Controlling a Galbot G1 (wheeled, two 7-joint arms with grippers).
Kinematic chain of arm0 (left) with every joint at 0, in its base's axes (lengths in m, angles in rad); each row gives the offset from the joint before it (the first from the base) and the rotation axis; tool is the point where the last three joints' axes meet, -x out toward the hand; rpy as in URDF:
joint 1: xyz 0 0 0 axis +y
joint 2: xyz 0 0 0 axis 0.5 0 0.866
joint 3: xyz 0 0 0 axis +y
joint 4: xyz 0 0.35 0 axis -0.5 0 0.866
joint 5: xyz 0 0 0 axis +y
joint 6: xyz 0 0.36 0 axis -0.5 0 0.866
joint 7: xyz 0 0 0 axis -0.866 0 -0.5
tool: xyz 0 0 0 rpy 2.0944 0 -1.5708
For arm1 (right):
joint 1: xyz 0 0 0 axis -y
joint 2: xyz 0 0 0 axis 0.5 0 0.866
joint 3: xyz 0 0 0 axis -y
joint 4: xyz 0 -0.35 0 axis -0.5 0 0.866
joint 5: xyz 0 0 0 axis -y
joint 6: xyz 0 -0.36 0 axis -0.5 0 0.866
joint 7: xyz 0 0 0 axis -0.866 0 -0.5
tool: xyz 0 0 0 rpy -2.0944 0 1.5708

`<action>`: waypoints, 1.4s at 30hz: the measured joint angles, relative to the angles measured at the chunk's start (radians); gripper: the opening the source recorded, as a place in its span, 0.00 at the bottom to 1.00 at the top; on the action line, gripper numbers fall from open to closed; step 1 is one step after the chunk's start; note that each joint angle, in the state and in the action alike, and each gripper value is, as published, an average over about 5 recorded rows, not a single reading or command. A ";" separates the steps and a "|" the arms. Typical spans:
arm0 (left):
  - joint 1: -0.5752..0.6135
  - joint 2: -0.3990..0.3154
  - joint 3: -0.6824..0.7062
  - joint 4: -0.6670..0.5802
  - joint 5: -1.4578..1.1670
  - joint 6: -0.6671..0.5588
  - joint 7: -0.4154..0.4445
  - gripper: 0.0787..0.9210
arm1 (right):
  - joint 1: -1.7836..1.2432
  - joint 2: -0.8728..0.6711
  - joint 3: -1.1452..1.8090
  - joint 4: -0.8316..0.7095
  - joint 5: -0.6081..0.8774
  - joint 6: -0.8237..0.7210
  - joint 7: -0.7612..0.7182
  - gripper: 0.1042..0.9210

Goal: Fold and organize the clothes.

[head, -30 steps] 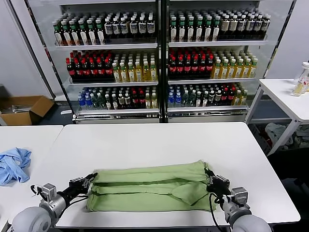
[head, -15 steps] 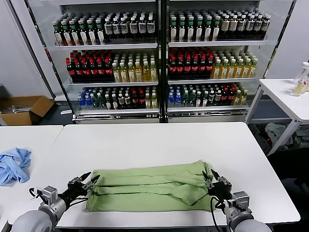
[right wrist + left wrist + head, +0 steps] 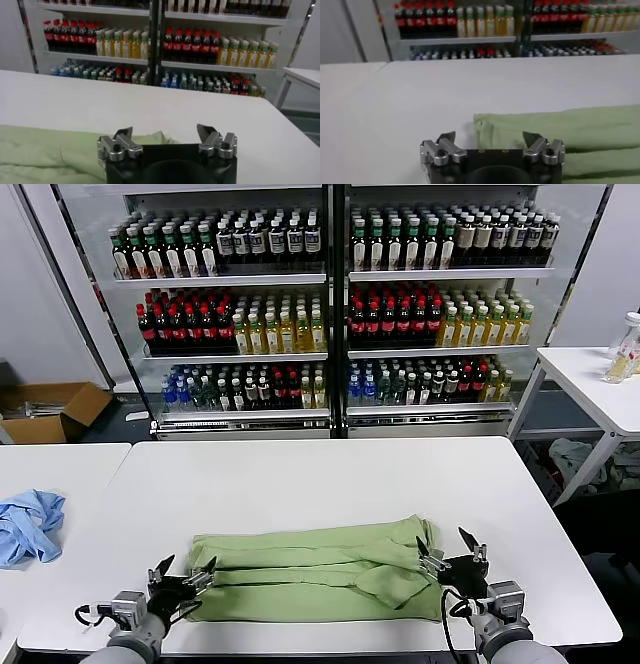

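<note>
Shirt [image 3: 315,572] folded on table [image 3: 300,479]; wrist views show both grippers' jaws apart.

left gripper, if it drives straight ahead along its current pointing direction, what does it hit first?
Most likely the green shirt. The left gripper is open at the near-left end of the folded cloth, whose corner lies just beyond and between its fingertips. Height above the table is unclear, so it might skim over the fabric.
</note>
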 measured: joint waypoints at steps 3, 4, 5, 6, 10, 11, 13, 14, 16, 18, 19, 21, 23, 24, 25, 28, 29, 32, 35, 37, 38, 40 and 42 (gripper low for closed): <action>-0.008 -0.025 0.017 -0.002 -0.014 0.009 -0.044 0.86 | -0.001 0.001 0.000 -0.003 -0.009 0.003 0.000 0.88; -0.011 -0.031 0.021 -0.001 -0.020 0.012 -0.057 0.85 | -0.001 0.001 0.000 -0.005 -0.012 0.004 0.000 0.88; -0.014 -0.037 0.025 -0.001 -0.026 0.015 -0.070 0.82 | -0.001 0.001 0.000 -0.006 -0.014 0.005 -0.001 0.88; -0.017 -0.042 0.029 0.000 -0.032 0.018 -0.082 0.79 | -0.001 0.001 0.000 -0.007 -0.016 0.006 -0.001 0.88; -0.024 -0.055 0.038 0.001 -0.053 0.028 -0.122 0.65 | 0.000 0.002 0.000 -0.010 -0.022 0.008 0.000 0.88; -0.024 -0.058 0.040 0.001 -0.056 0.030 -0.128 0.61 | 0.000 0.002 -0.001 -0.012 -0.024 0.008 0.000 0.88; -0.024 -0.062 0.046 -0.002 -0.061 0.034 -0.140 0.55 | 0.001 0.004 -0.002 -0.015 -0.027 0.008 0.000 0.88; -0.024 -0.064 0.049 -0.003 -0.063 0.035 -0.144 0.51 | 0.002 0.005 -0.003 -0.016 -0.028 0.009 -0.001 0.88; -0.025 -0.070 0.054 -0.006 -0.064 0.037 -0.152 0.45 | 0.003 0.007 -0.004 -0.018 -0.032 0.009 -0.001 0.88; -0.027 -0.075 0.060 -0.007 -0.064 0.039 -0.157 0.38 | 0.003 0.008 -0.005 -0.019 -0.034 0.010 -0.001 0.88; -0.028 -0.077 0.062 -0.007 -0.064 0.040 -0.159 0.34 | 0.002 0.008 -0.005 -0.019 -0.035 0.010 -0.001 0.88; -0.031 -0.080 0.065 -0.006 -0.062 0.041 -0.163 0.27 | 0.002 0.008 -0.005 -0.020 -0.037 0.010 -0.001 0.88; -0.034 -0.083 0.067 -0.005 -0.059 0.043 -0.164 0.20 | 0.002 0.007 -0.004 -0.019 -0.039 0.010 -0.001 0.88; -0.035 -0.084 0.067 -0.005 -0.057 0.044 -0.164 0.17 | 0.002 0.007 -0.004 -0.019 -0.039 0.010 -0.001 0.88; -0.036 -0.084 0.067 -0.006 -0.054 0.046 -0.165 0.14 | 0.002 0.007 -0.004 -0.018 -0.040 0.010 0.000 0.88; -0.039 -0.082 0.062 -0.010 -0.038 0.052 -0.164 0.05 | 0.002 0.004 -0.002 -0.015 -0.042 0.010 -0.001 0.88; -0.039 -0.080 0.059 -0.013 -0.029 0.055 -0.164 0.03 | 0.003 0.003 -0.001 -0.014 -0.043 0.010 -0.001 0.88; -0.036 -0.071 0.042 -0.026 0.003 0.065 -0.161 0.02 | 0.006 0.001 0.002 -0.011 -0.043 0.010 -0.001 0.88; -0.029 -0.054 0.009 -0.041 0.044 0.078 -0.152 0.02 | 0.011 -0.001 0.004 -0.009 -0.044 0.011 -0.001 0.88; -0.023 -0.040 -0.023 -0.047 0.072 0.088 -0.145 0.02 | 0.014 -0.002 0.004 -0.008 -0.044 0.011 -0.001 0.88; -0.019 -0.032 -0.043 -0.048 0.086 0.092 -0.141 0.02 | 0.016 -0.003 0.004 -0.008 -0.044 0.011 -0.001 0.88; -0.012 -0.015 -0.089 -0.045 0.113 0.100 -0.133 0.02 | 0.020 -0.004 0.004 -0.008 -0.044 0.011 -0.002 0.88; -0.004 0.002 -0.138 -0.037 0.140 0.106 -0.125 0.02 | 0.024 -0.005 0.003 -0.009 -0.044 0.012 -0.002 0.88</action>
